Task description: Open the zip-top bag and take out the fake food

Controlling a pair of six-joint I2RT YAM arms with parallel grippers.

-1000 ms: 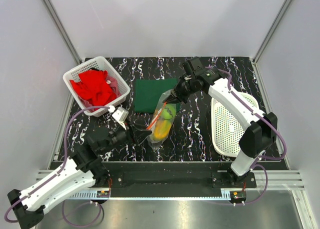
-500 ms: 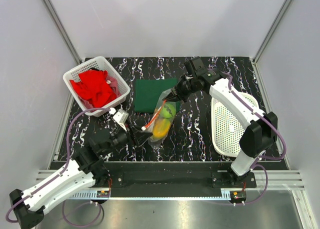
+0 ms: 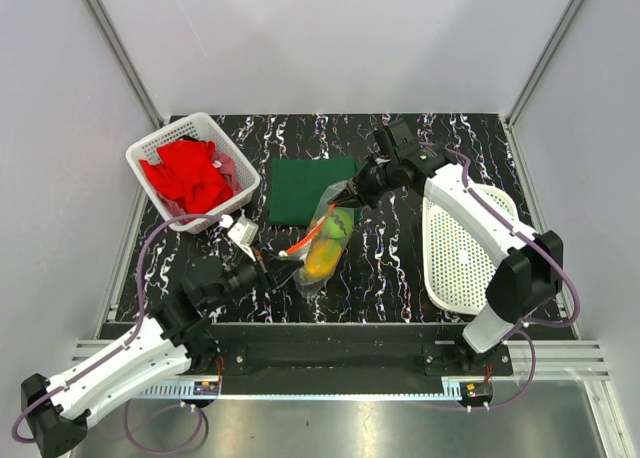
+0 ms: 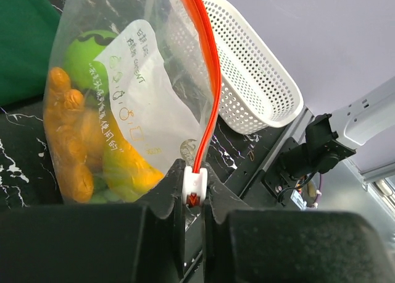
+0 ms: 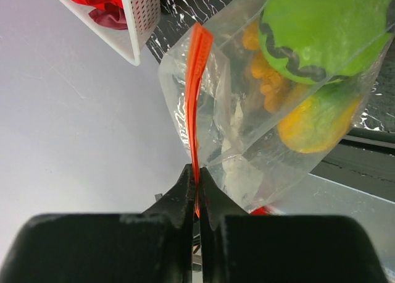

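Observation:
The clear zip-top bag (image 3: 325, 240) hangs stretched between my two grippers above the table. Its orange-red zip strip (image 3: 312, 228) runs taut from one to the other. My left gripper (image 3: 284, 262) is shut on the white zip slider (image 4: 195, 185) at the strip's near end. My right gripper (image 3: 350, 191) is shut on the far end of the zip strip (image 5: 196, 79). The fake food is inside the bag: a green round piece (image 4: 92, 57), an orange carrot-like piece (image 4: 68, 135) and a yellow-orange piece (image 5: 315, 119).
A dark green cloth (image 3: 300, 188) lies flat behind the bag. A white basket (image 3: 150, 150) holding a red cloth (image 3: 190, 173) stands at the back left. An oval white basket (image 3: 460, 248) lies at the right, under the right arm.
My left gripper has closed on the slider. My right gripper has shifted slightly right. The strip between them is longer.

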